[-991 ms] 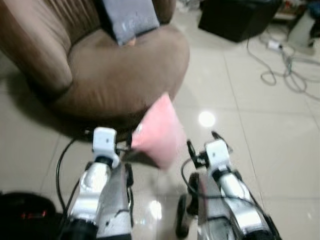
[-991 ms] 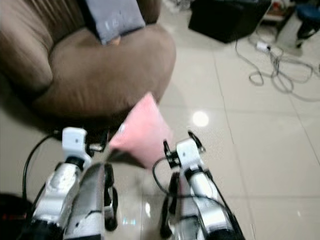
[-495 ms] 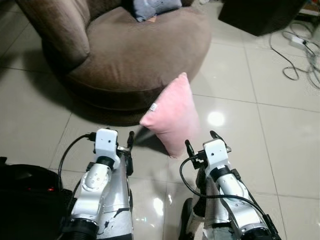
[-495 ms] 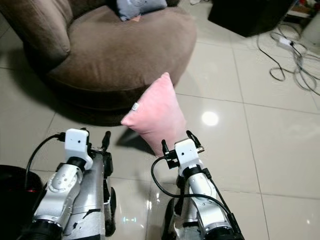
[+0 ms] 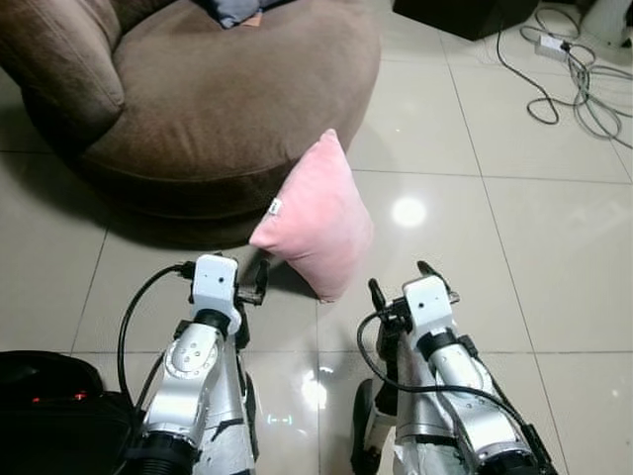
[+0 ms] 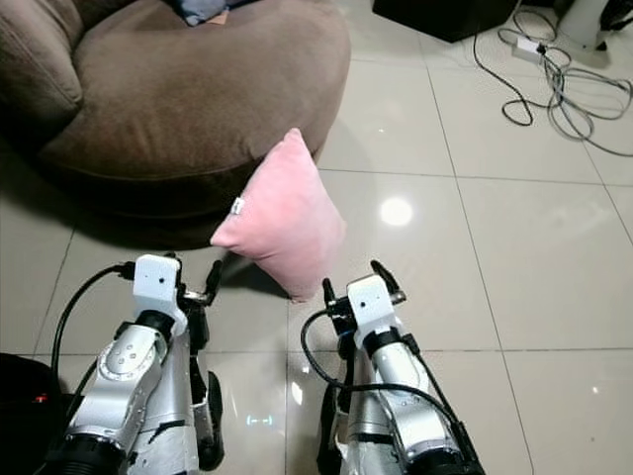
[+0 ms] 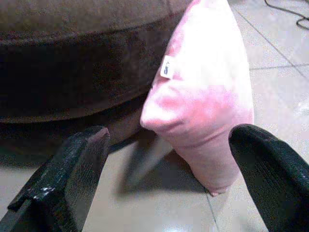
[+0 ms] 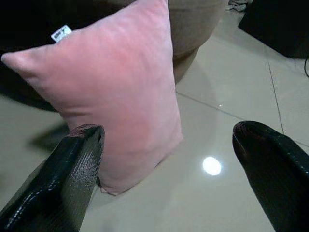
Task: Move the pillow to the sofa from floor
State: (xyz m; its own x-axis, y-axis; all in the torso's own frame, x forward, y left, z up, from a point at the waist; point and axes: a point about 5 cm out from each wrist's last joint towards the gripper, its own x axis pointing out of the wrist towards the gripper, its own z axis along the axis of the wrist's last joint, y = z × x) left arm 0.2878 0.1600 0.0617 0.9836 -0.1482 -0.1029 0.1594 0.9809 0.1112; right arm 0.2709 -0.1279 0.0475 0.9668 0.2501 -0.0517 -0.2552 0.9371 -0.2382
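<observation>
Pillow (image 5: 315, 218) stands unmoved on the floor (image 5: 514, 228); both grippers' fingers (image 7: 77, 169) stay spread, ungrasping.

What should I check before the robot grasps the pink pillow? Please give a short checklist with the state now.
1. Pink pillow stands on the floor, leaning on the sofa: ok.
2. Left gripper open: ok.
3. Right gripper open: ok.
4. Pillow lies between both grippers: ok.
5. Fingers touching the pillow: not ok, both are short of it.
6. Free seat space beside the grey cushion: ok.
</observation>
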